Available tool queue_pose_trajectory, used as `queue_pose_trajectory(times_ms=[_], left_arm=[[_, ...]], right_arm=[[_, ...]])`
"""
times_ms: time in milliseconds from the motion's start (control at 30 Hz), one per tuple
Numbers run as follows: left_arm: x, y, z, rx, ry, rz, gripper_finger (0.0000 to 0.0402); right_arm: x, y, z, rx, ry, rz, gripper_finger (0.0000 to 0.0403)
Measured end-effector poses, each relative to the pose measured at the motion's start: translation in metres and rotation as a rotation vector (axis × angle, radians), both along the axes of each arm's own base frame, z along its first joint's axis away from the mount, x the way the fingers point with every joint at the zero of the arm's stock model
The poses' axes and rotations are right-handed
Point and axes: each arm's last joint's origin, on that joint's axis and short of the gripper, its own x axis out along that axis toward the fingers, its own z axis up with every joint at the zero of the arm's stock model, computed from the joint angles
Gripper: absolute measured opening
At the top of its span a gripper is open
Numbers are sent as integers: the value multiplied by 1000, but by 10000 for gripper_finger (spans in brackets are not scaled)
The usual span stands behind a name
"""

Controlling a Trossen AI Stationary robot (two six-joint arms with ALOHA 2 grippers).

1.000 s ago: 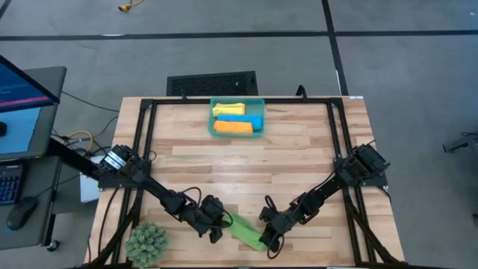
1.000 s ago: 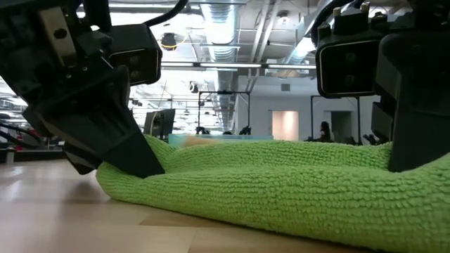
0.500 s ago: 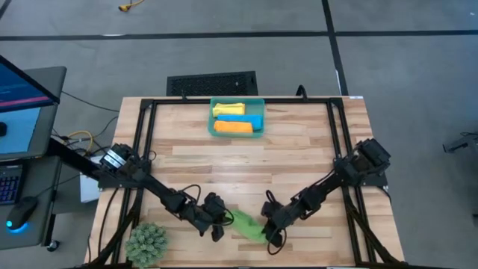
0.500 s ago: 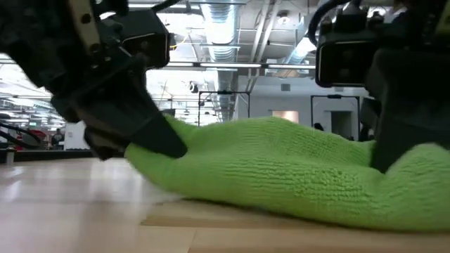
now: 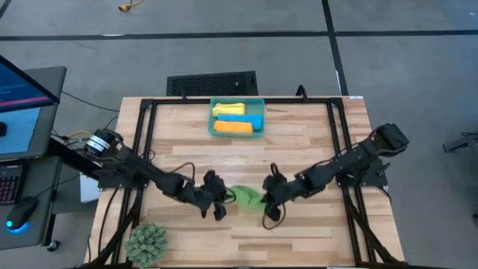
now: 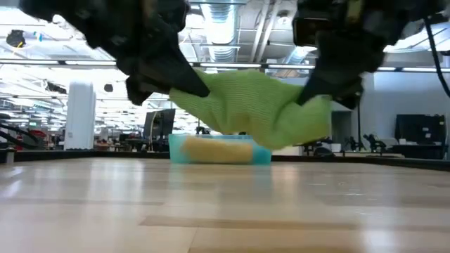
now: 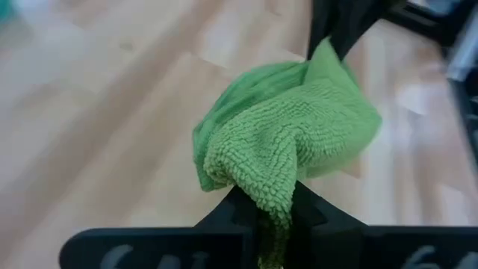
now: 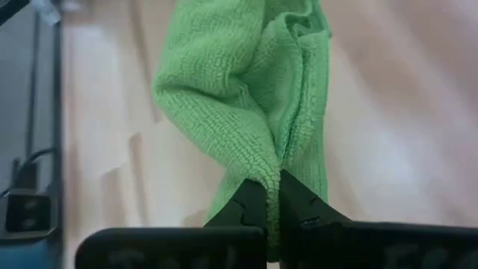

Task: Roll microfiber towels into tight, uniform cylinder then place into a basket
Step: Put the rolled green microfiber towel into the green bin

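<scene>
Both grippers, left gripper (image 5: pixel 224 198) and right gripper (image 5: pixel 267 198), lifted green towel (image 5: pixel 246 197) off table.

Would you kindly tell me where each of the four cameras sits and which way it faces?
High view: overhead, looking down on the table, basket and both arms.
Low view: at tabletop height, looking across; left gripper and right gripper lift the green towel.
Left wrist view: past its own fingers, shut on the towel.
Right wrist view: the same from the other end.
All four share the towel.

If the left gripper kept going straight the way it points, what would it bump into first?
Probably the right gripper. The left gripper points across the green towel both hold, straight toward it.
</scene>
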Motion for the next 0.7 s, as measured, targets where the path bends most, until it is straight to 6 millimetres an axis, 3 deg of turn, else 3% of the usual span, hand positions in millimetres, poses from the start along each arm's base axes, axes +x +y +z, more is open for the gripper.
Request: queue_pose_trajectory(times_ms=[533,700], left_arm=[[-4,117,35,231,116,243,10],[-5,160,38,250,134,305,9]], right_arm=[[12,-134,22,-241,17,-111,17],[18,-178,44,-297,-29,-132,19]])
